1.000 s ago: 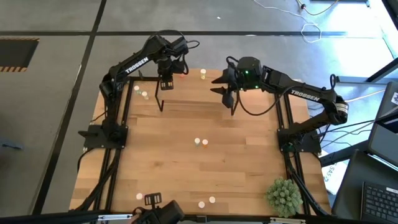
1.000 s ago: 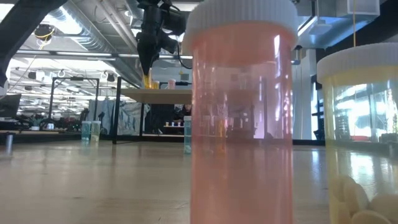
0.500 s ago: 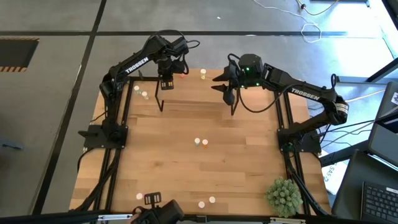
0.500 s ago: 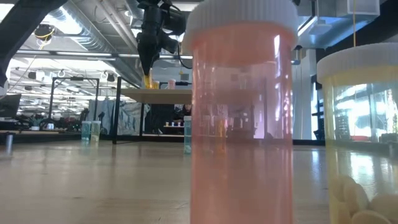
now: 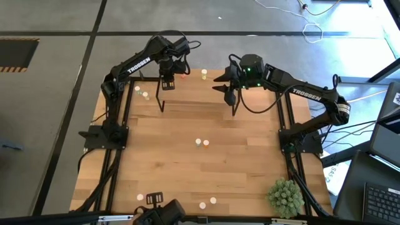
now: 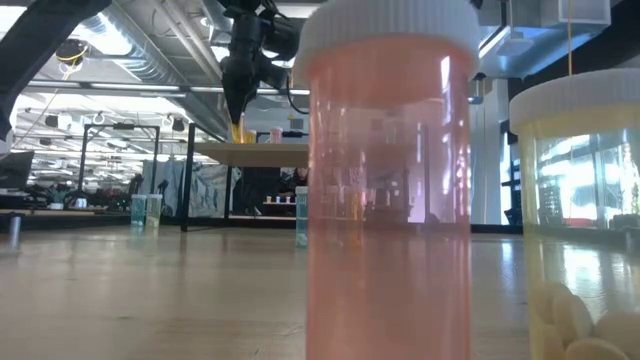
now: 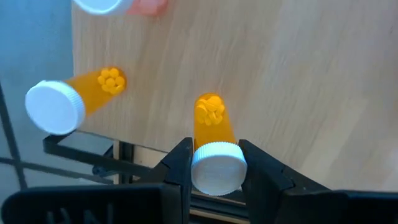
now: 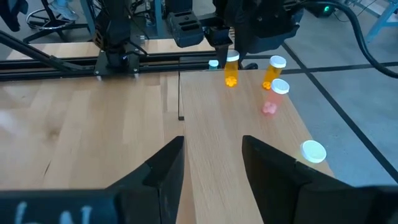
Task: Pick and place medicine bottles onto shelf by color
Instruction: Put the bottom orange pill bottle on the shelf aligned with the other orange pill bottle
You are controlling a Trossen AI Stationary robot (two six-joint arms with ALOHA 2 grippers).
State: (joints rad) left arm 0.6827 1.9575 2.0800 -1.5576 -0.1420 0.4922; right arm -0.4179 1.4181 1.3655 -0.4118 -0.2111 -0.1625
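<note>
My left gripper (image 7: 216, 152) (image 5: 167, 76) is over the left end of the shelf (image 5: 197, 87), shut on an orange medicine bottle (image 7: 210, 121) (image 8: 231, 73). In the left wrist view a second orange bottle (image 7: 74, 102) and a red-pink one (image 7: 127, 5) stand on the shelf board near its edge. My right gripper (image 8: 211, 146) (image 5: 224, 86) is open and empty above the shelf's right end. The low view is mostly filled by a red-pink bottle (image 6: 390, 180) and a pale yellow one (image 6: 580, 210) standing on the table close to the camera. My left gripper pinches the orange bottle by its white cap (image 7: 217, 167) between the two fingers, coming from above and pointing down. The bottle hangs upright below the fingers with its base at the shelf board (image 6: 250, 150). I cannot tell whether the base touches the board.
More bottles stand on the table: a pair left of the shelf (image 5: 142, 92), a pair in the middle (image 5: 202, 144), some along the near edge (image 5: 208, 202). A white-capped bottle (image 8: 313, 151) stands on the shelf's far side. The spiky green plant ball (image 5: 284, 197) sits at the near right corner.
</note>
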